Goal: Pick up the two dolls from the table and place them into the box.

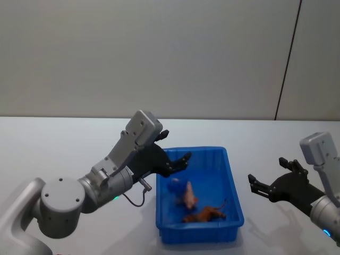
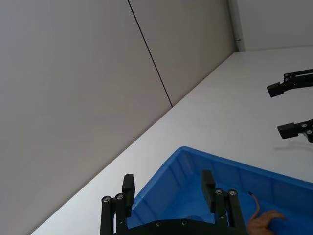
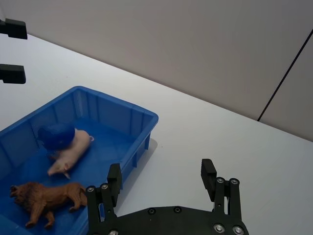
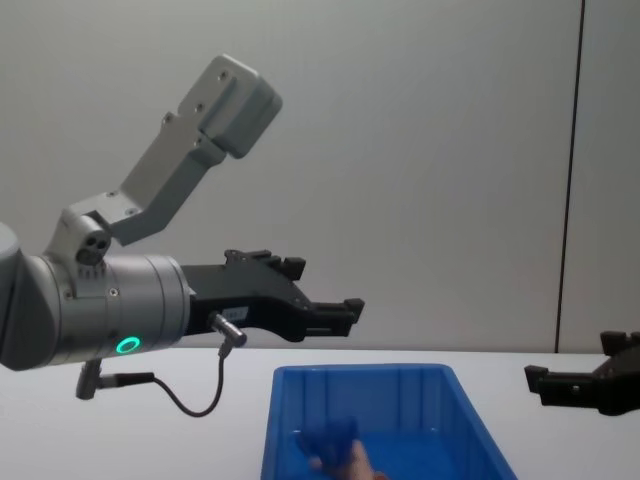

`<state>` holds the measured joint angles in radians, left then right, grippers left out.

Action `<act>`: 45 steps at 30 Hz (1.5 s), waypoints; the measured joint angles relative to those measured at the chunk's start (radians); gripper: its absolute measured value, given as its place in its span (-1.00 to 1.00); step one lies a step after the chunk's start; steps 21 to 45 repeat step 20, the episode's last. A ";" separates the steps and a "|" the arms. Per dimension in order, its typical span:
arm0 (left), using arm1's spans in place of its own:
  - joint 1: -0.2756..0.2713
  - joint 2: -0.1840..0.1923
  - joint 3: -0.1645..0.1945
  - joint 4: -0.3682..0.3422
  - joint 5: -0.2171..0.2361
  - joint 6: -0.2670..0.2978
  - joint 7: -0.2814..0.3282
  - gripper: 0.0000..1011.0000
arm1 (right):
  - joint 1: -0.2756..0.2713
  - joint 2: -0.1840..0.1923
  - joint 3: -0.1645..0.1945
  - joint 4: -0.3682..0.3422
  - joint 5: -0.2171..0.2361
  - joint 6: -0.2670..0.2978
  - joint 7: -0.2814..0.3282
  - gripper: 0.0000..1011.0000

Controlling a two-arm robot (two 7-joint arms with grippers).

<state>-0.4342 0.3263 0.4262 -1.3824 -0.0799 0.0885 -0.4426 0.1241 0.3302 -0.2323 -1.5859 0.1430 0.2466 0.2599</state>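
Both dolls lie inside the blue box [image 1: 234, 202] on the white surface [image 1: 64, 143]: the pale pink doll [image 1: 189, 197] near the middle, the brown doll [image 1: 204, 214] just beside it toward the near wall, its long axis running across the box. The left claw [image 1: 173, 154] hangs spread and empty above the box's far left corner, the nearer of the two. The right claw [image 1: 268, 178], also spread and empty, waits well to the box's right. The task looks finished.

Both arms are silver-grey cylinders ending in black grippers, left gripper [image 1: 174, 150] and right gripper [image 1: 270, 175]. Behind the left one, a green ring light [image 4: 127, 346] glows beside a looping black cable [image 4: 190, 400].
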 joint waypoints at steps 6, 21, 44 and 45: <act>0.017 0.004 0.003 -0.025 -0.015 -0.023 0.024 0.91 | 0.000 0.000 0.000 0.000 0.000 0.000 0.000 0.98; 0.067 0.034 0.000 -0.100 -0.043 -0.071 0.082 0.98 | 0.000 0.000 0.000 0.000 0.000 0.000 0.000 0.98; 0.067 0.034 0.000 -0.100 -0.043 -0.071 0.082 0.98 | 0.000 0.000 0.000 0.000 0.000 0.000 0.000 0.98; 0.067 0.034 0.000 -0.100 -0.043 -0.071 0.082 0.98 | 0.000 0.000 0.000 0.000 0.000 0.000 0.000 0.98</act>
